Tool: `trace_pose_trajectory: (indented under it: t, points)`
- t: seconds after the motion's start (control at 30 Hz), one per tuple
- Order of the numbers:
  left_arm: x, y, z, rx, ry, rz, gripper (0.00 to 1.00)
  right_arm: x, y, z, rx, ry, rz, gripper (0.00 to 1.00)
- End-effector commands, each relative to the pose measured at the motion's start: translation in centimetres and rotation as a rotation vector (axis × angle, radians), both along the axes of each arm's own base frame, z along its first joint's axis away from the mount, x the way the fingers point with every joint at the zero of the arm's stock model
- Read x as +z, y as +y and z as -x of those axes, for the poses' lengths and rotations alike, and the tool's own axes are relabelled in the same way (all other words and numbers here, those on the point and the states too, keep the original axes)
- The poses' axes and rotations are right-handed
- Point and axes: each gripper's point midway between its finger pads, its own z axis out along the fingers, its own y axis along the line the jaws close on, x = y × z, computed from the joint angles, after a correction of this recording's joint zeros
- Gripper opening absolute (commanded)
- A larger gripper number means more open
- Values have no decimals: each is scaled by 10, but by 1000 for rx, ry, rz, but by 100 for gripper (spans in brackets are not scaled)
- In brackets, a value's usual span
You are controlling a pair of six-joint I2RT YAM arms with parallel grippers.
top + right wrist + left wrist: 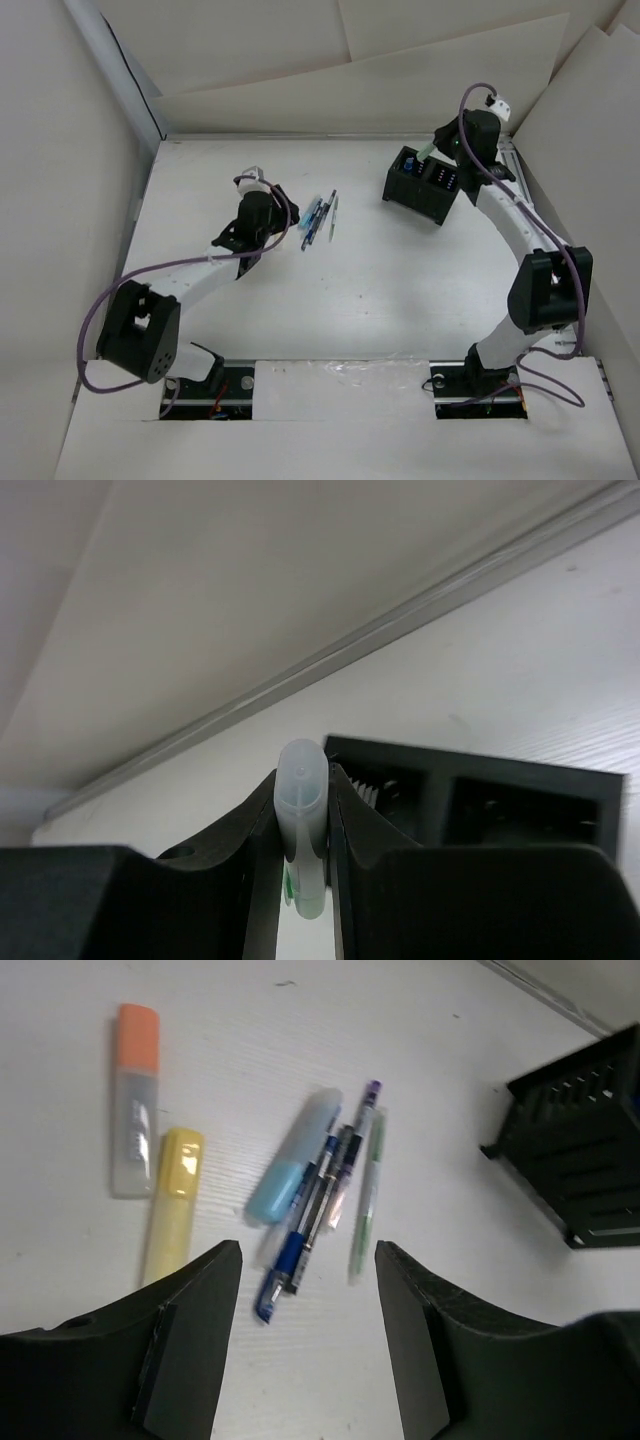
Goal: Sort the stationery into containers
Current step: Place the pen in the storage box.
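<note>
In the left wrist view, my left gripper is open and empty, hovering just short of the stationery on the table. There lie an orange highlighter, a pale yellow highlighter, a light blue highlighter, a blue pen, a dark pen and a grey-green pen. My right gripper is shut on a green highlighter with a clear cap. It holds the highlighter at a slant above the left end of the black divided box. In the top view the box stands at the back right.
The pens show as a small cluster at the table's middle, right of my left gripper. White walls close the table at the back and sides. The back wall's rail runs just behind the box.
</note>
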Motion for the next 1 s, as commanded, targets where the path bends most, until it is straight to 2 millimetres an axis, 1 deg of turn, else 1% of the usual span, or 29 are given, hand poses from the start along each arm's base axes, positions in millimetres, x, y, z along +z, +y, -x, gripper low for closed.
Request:
trace_pose_trajectory:
  t: [0.0,0.03,0.07,0.1,0.13,0.17,0.2,0.23,0.27,0.3,0.33,0.37,0.4,0.43,0.47,0.5,0.53,0.57,0.6,0.63,0.7,0.73,0.77,0.8,0.83,0.87,0.9,0.93,0.97]
  points:
    - [-5,23,-23,168,46,-72,52,4,-43,-15,-181,-21,70,0]
    - [-8,31,-28,200,54,-88,52,3,-46,-18,-193,-18,82,0]
    - [-10,37,-34,226,61,-98,52,2,-55,-21,-227,-15,99,0]
    - [-8,39,-40,236,63,-99,51,1,-57,-28,-234,-14,114,0]
    - [-21,40,-43,247,95,-126,51,-2,-59,-32,-240,-8,140,0]
    - [-23,51,-49,293,100,-148,51,-3,-61,-35,-248,-6,152,0]
    - [-30,56,-49,308,125,-186,51,-4,-61,-38,-248,-4,153,0]
    - [-24,56,-56,323,118,-191,51,-5,-61,-43,-245,-3,166,0]
    - [-34,56,-60,330,140,-212,51,-5,-61,-43,-243,-1,175,0]
    - [-36,57,-62,333,146,-231,51,-8,-61,-47,-243,2,176,0]
    - [-38,59,-64,343,147,-239,51,-3,-55,-47,-235,-10,173,0]
    - [-42,58,-67,337,153,-253,51,-10,-55,-50,-233,4,177,0]
    - [-41,60,-68,348,151,-259,51,-13,-55,-52,-231,8,186,0]
    - [-49,60,-68,347,164,-268,51,-12,-50,-52,-228,7,188,0]
    - [-45,59,-69,347,162,-266,51,-18,-43,-53,-216,16,191,0]
    - [-53,60,-69,341,176,-284,51,-18,-43,-53,-216,16,191,0]
    - [-59,61,-69,347,186,-297,51,-23,-37,-54,-205,24,193,0]
    - [-61,61,-69,346,195,-303,51,-28,-29,-53,-190,32,196,0]
    - [-65,61,-69,346,203,-308,51,-28,-24,-52,-181,31,196,0]
    - [-65,66,-70,356,205,-307,51,-28,-23,-51,-195,31,202,0]
    - [-76,71,-69,347,229,-294,51,-37,-14,-50,-192,46,213,0]
    - [-76,71,-69,346,229,-294,51,-43,-13,-51,-191,56,216,0]
    - [-79,72,-69,336,236,-278,51,-43,-13,-51,-191,57,216,0]
    - [-77,69,-71,326,229,-267,51,-48,-8,-49,-180,66,219,0]
    - [-82,72,-71,321,240,-275,51,-48,-8,-49,-180,66,219,2]
    - [-86,72,-71,320,249,-280,51,-47,-12,-49,-202,66,225,2]
    - [-87,71,-70,307,251,-285,51,-53,-13,-47,-201,78,229,2]
    - [-91,71,-70,306,259,-290,51,-53,-10,-46,-206,77,233,3]
    - [-91,69,-69,296,262,-283,51,-57,-10,-45,-207,84,227,3]
